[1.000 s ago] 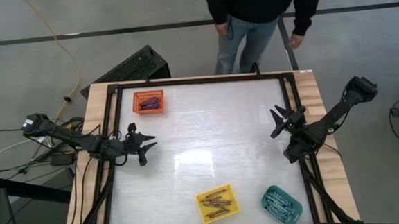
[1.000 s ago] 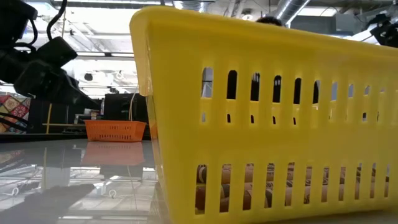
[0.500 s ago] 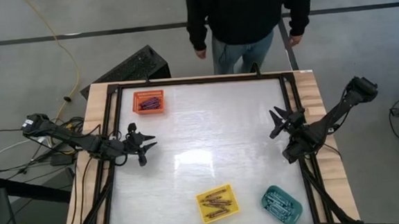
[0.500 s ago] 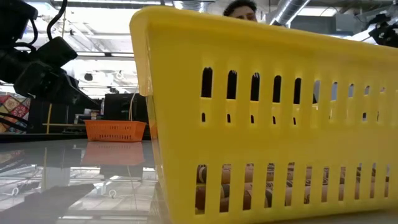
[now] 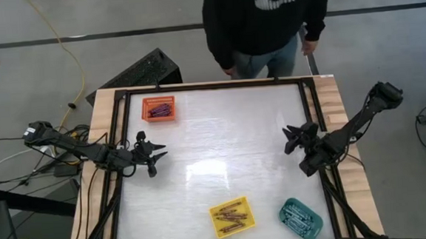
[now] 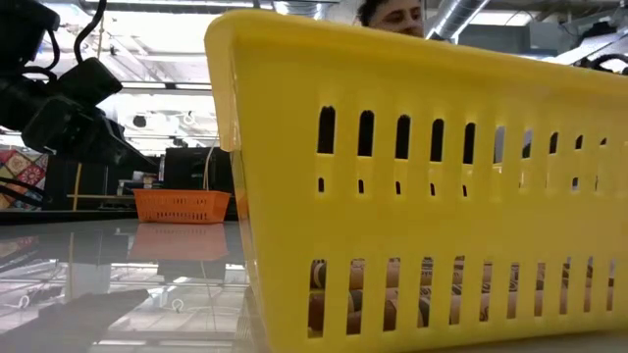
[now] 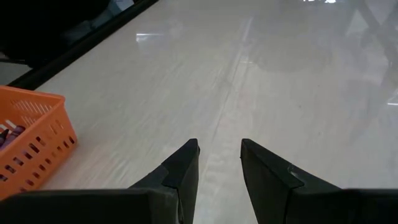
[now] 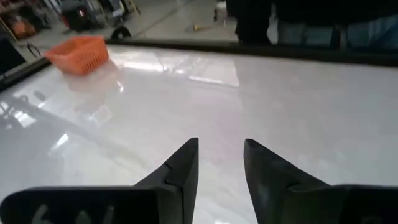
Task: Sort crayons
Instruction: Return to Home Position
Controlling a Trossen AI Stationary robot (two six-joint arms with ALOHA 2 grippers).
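The left tool (image 5: 154,153) hovers open and empty at the table's (image 5: 221,134) left side, near the orange tray (image 5: 159,120). Crayons (image 5: 231,215) lie in it, the yellow tray (image 6: 392,245) and the teal tray (image 5: 315,221). None shows loose, so sorting looks finished. The right tool (image 5: 294,138) hangs open and empty.

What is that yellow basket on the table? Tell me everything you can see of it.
The yellow tray is a small rectangular basket, plastic by its look, with rows of upright slots in its walls. It sits flat on the white table, slightly turned, beside the teal tray and apart from it. Brownish crayons lie inside. Nothing else touches it.
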